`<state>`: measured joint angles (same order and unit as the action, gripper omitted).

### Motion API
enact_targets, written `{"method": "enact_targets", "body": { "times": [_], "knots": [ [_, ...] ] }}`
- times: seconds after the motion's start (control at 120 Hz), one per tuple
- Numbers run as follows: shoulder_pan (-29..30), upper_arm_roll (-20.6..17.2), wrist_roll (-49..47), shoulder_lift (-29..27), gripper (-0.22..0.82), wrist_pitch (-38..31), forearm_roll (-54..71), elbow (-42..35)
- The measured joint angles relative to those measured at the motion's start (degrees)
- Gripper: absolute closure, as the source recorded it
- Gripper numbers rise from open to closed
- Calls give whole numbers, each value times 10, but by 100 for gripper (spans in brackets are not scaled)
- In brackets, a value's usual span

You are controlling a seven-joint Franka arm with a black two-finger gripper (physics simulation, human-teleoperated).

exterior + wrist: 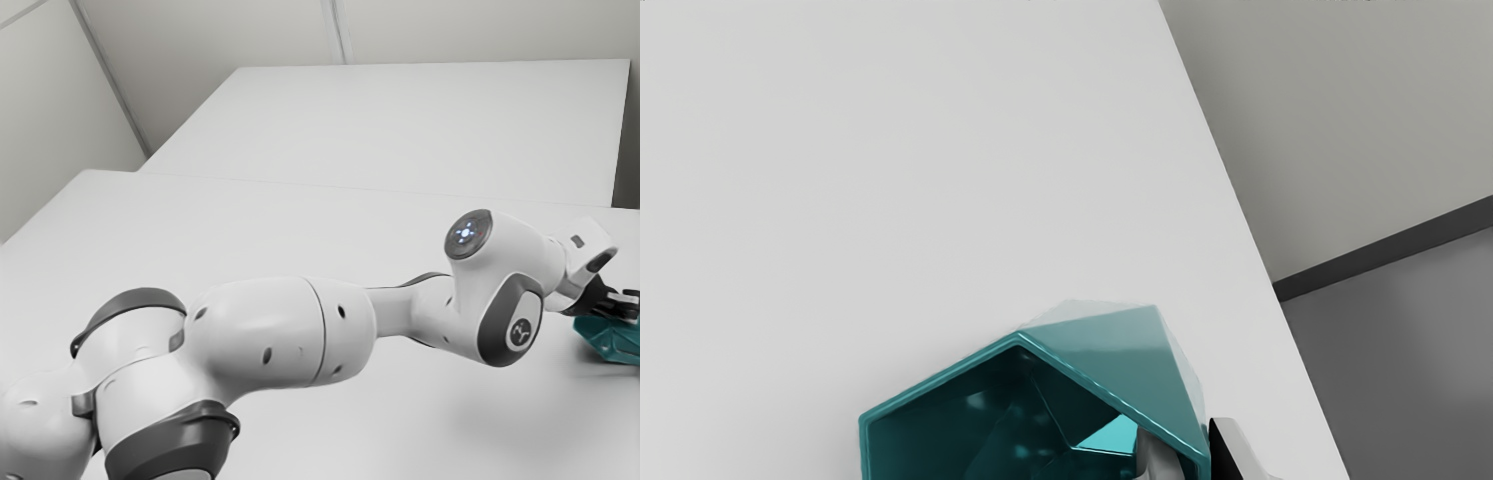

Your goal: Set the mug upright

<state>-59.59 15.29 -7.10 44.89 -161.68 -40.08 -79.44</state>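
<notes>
At the exterior view's right edge, the black gripper (624, 304) is over the teal faceted mug (606, 339), which is partly cut off by the picture's edge. A faint shadow lies on the table under the mug; I cannot tell whether they touch. In the wrist view the mug (1106, 340) shows its six-sided opening and dark inside, with its body slanting away behind the rim. The gripper (1198, 453) straddles the mug's wall near a rim corner, one finger inside and the other against the outside, shut on that wall. The mug's handle cannot be made out.
The white table (330, 225) extends around the arm, and a second white surface (400, 125) stands behind it. In the wrist view the table's edge (1243, 207) runs close beside the mug, with a grey wall (1360, 120) and darker floor (1393, 347) beyond.
</notes>
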Motion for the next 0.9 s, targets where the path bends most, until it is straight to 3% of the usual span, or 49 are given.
{"method": "enact_targets", "body": {
  "times": [0.35,0.425,0.508,0.658,0.792,0.9],
  "knots": [
    [1,4,-2,-2,78,1,20,27],
    [4,4,-2,-33,78,6,24,-5],
    [26,4,-2,-112,78,26,28,-91],
    [139,6,-5,-252,79,113,92,-214],
    [275,-4,-14,-306,79,233,215,-232],
    [371,-40,-27,-340,79,306,304,-265]
  ]
}}
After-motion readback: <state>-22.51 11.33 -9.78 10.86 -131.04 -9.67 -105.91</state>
